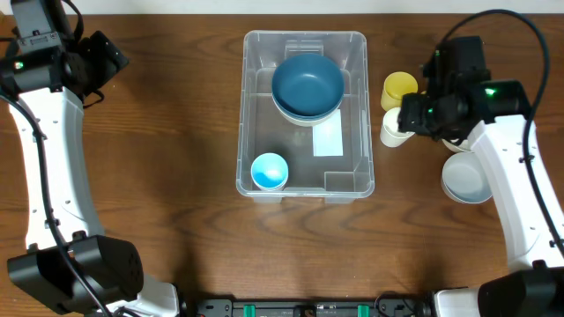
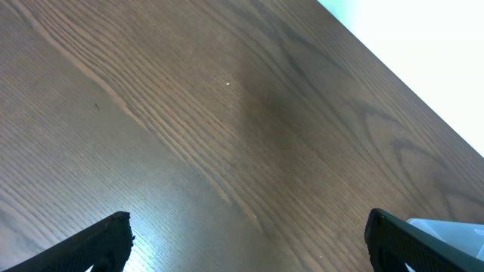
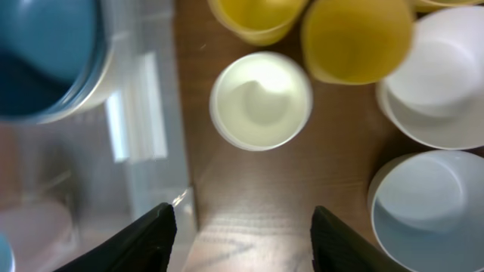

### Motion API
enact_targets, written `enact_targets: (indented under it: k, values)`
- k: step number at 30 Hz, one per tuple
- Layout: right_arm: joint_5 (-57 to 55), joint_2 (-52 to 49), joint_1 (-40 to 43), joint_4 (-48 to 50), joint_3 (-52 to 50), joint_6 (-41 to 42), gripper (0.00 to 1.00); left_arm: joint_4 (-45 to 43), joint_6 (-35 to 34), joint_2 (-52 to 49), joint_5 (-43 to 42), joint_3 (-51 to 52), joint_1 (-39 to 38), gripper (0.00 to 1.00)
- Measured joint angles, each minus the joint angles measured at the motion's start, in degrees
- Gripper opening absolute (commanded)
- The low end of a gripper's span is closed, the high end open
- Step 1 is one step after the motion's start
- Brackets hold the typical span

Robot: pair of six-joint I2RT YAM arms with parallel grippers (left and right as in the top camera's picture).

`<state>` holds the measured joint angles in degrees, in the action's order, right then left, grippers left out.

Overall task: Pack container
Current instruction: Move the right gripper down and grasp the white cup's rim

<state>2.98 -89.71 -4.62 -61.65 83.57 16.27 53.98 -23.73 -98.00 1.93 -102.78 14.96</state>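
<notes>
The clear container (image 1: pixel 243 123) stands in the middle of the table. It holds a dark blue bowl (image 1: pixel 307 84) at the far end and a small light-blue cup (image 1: pixel 270 171) at the near left corner. My right gripper (image 1: pixel 412 114) hovers just right of the container, open and empty. In the right wrist view the right gripper (image 3: pixel 243 240) has a white cup (image 3: pixel 261 100) ahead of it and the container wall (image 3: pixel 144 113) at its left. My left gripper (image 1: pixel 107 60) is at the far left of the table. In its wrist view the left gripper (image 2: pixel 249 242) is wide open over bare wood.
Right of the container stand yellow cups (image 3: pixel 357 38), a white bowl (image 3: pixel 439 83) and a pale bowl (image 3: pixel 423 204) nearer me. The overhead view shows the yellow cup (image 1: pixel 399 85), the white cup (image 1: pixel 391 132) and a white bowl (image 1: pixel 465 179).
</notes>
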Motion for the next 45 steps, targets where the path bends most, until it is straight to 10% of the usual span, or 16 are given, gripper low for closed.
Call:
enact_targets:
  k: [30,45]
  values:
    - [-1.8,-7.0,3.2,25.6,-18.5,15.2,0.50,0.0,0.0,0.0,0.0,0.0,0.0,0.98]
    - [-1.9,-10.9,3.2,27.8,-18.6,16.3,0.12,0.0,0.0,0.0,0.0,0.0,0.0,0.98]
